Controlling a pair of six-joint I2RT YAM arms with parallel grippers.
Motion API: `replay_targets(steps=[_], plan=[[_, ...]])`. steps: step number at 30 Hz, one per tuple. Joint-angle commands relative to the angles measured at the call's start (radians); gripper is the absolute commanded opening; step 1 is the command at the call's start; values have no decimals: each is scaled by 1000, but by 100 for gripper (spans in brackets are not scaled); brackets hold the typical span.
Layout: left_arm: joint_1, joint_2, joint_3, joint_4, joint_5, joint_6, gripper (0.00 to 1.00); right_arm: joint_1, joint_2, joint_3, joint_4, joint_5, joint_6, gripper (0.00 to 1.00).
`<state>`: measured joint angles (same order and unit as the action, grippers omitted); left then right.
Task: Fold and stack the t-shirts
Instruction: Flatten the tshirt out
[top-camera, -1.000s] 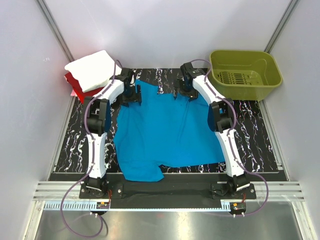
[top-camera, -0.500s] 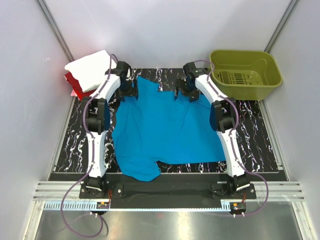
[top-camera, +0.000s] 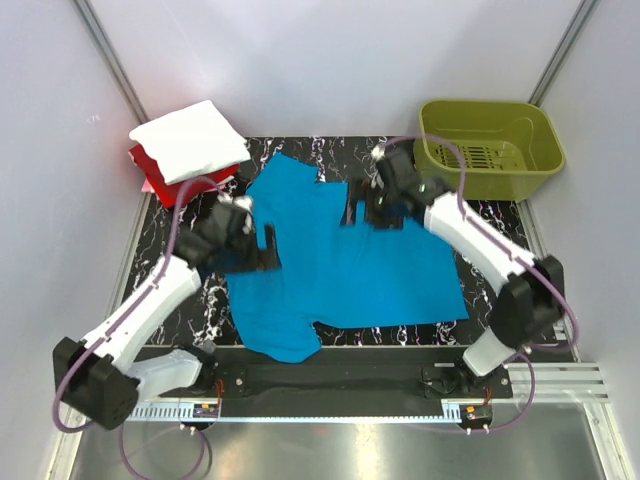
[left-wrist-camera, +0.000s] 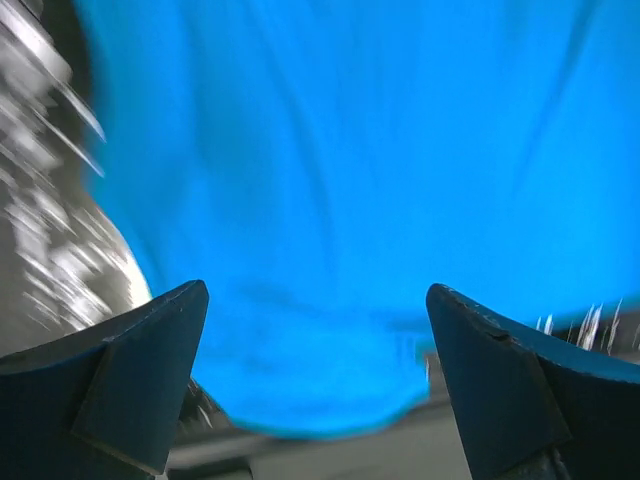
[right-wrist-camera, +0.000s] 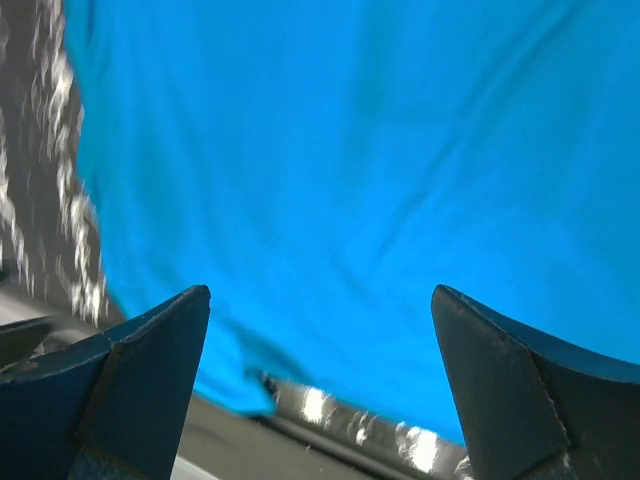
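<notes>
The turquoise-blue t-shirt (top-camera: 340, 265) lies spread flat on the black marbled mat, its collar end toward the left. It fills both wrist views (left-wrist-camera: 330, 200) (right-wrist-camera: 350, 180), blurred. My left gripper (top-camera: 262, 248) (left-wrist-camera: 318, 380) is open and empty over the shirt's left side. My right gripper (top-camera: 358, 208) (right-wrist-camera: 320, 380) is open and empty over the shirt's far right part. The folded white t-shirt (top-camera: 188, 140) rests on the red t-shirt (top-camera: 155, 180) at the back left corner.
An olive-green plastic basket (top-camera: 490, 183) stands at the back right, on the mat. The mat (top-camera: 140, 260) is bounded by white walls on the left, back and right. A metal rail runs along the near edge.
Both arms have pulled back from the shirt's far edge toward the near side and now hover open. The shirt's far edge lies stretched out flat where it was let go.
</notes>
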<state>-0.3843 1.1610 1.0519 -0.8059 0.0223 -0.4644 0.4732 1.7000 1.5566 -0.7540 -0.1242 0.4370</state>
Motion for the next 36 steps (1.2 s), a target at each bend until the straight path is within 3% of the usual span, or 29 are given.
replay_targets(steps=[1,5,8,17,26,36], plan=[[-160,-76,-184,33,-21,-172,99,103,-155,-273,200,-23,140,100],[-333,-220,-340,37,-90,-386,99,180,-310,-608,329,-3,233,100],[-456,-282,-441,45,-117,-526,97,200,-384,-723,351,26,262,100],[-738,-287,-556,89,-168,-789,84,203,-439,-822,381,44,273,100],[-830,-256,-610,140,-194,-898,76,202,-393,-842,426,23,281,100],[-832,-253,-682,168,-265,-927,75,203,-355,-837,444,5,279,100]])
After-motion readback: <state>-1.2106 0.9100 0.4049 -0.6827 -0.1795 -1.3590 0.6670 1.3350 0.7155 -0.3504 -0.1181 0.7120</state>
